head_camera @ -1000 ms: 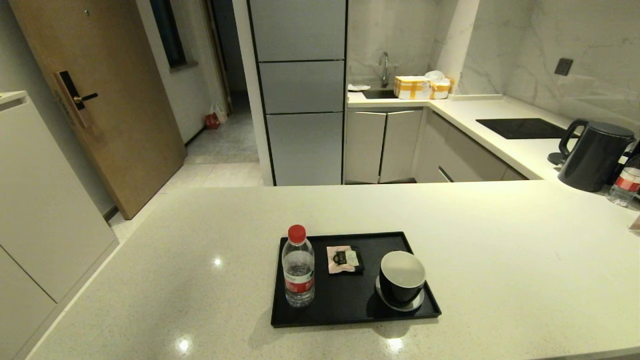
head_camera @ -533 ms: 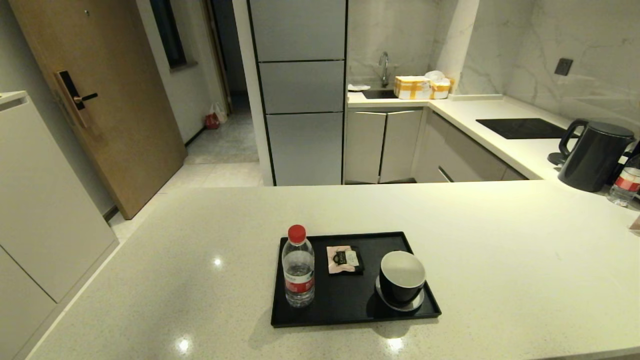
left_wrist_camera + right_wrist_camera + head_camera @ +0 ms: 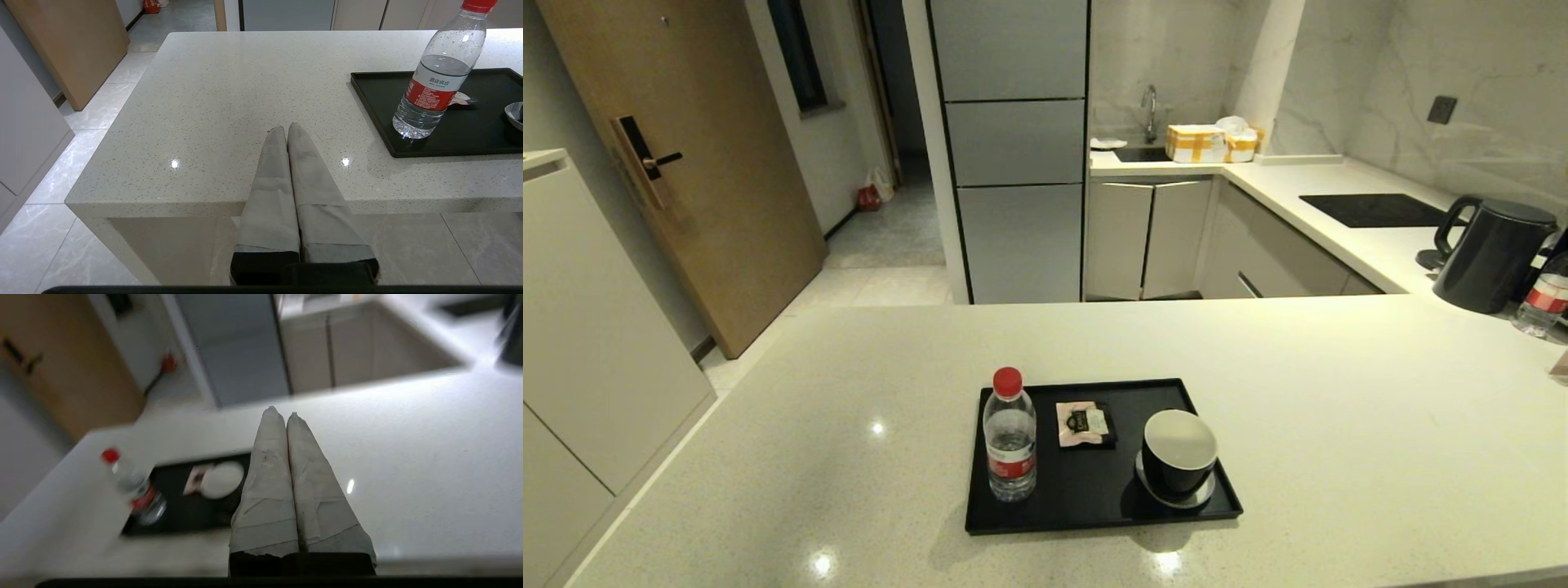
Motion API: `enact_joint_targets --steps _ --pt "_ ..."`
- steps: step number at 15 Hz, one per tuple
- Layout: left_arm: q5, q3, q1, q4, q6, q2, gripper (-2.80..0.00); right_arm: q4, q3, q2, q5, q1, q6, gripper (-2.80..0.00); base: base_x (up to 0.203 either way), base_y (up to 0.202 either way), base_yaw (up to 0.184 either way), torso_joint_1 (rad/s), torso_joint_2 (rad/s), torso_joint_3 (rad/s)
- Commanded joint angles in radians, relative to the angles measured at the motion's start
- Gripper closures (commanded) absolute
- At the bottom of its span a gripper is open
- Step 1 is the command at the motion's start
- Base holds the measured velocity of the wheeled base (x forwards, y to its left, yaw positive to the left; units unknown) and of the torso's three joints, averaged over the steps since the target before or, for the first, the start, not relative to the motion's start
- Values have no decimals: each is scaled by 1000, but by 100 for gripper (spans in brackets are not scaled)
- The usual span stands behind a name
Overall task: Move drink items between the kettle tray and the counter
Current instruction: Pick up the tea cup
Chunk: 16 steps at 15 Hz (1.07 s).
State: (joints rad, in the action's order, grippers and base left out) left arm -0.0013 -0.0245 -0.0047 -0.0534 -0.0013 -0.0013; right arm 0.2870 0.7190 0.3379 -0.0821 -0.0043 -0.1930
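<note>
A glossy black cup point(image 3: 1178, 455) with a white inside stands upright on a white saucer point(image 3: 1205, 492) at the right end of the matte black tray point(image 3: 1094, 490). The tray lies on the cream speckled counter point(image 3: 1339, 425). Neither gripper shows in the head view. My left gripper point(image 3: 286, 127) is shut with nothing in it, by the counter's near edge, left of the tray point(image 3: 380, 110). My right gripper point(image 3: 282, 413) is shut and empty, raised near the counter's front edge, to the right of the tray point(image 3: 184, 514) and cup point(image 3: 222, 479).
A red-capped water bottle point(image 3: 1009, 437) stands at the tray's left end, with a small sachet point(image 3: 1083, 424) beside it. A black kettle point(image 3: 1494, 255) and another bottle point(image 3: 1543, 298) are at the far right. The hob panel point(image 3: 1376, 209) and sink lie beyond.
Nothing on the counter has moved. The head view has barely shifted.
</note>
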Motion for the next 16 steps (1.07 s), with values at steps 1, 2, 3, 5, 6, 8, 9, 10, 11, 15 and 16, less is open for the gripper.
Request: enact_joint_targets --steps 1,2,3,5,6,8,9,10,11,15,16 --pt "0 0 0 0 0 0 0 315 205 313 -89 4 -34 0 0 0 0 0 0 0" --pt "0 0 0 0 0 0 0 353 209 384 -150 5 -42 0 0 0 0 0 0 0" --pt "0 0 0 0 0 0 0 344 176 426 -184 7 -42 0 0 0 0 0 0 0" --pt "0 0 0 0 -1 0 0 209 -8 509 -223 10 -7 0 0 0 0 0 0 0" --pt "0 0 0 0 0 0 0 113 -97 568 -234 13 18 0 0 0 0 0 0 0" --pt "0 0 0 0 0 0 0 -70 -201 697 -251 24 67 0 0 0 0 0 0 0" --pt "0 0 0 0 0 0 0 -120 -222 760 -261 35 84 0 0 0 0 0 0 0" --pt "0 0 -1 0 -1 0 0 -155 -233 823 -267 47 104 0 0 0 0 0 0 0" --pt "0 0 0 0 0 0 0 -196 -240 891 -271 59 131 0 0 0 0 0 0 0" --pt "0 0 0 0 0 0 0 -457 -304 1118 -287 169 199 0 0 0 0 0 0 0" --pt "0 0 0 0 -1 0 0 -561 -334 1185 -289 189 213 0 0 0 0 0 0 0"
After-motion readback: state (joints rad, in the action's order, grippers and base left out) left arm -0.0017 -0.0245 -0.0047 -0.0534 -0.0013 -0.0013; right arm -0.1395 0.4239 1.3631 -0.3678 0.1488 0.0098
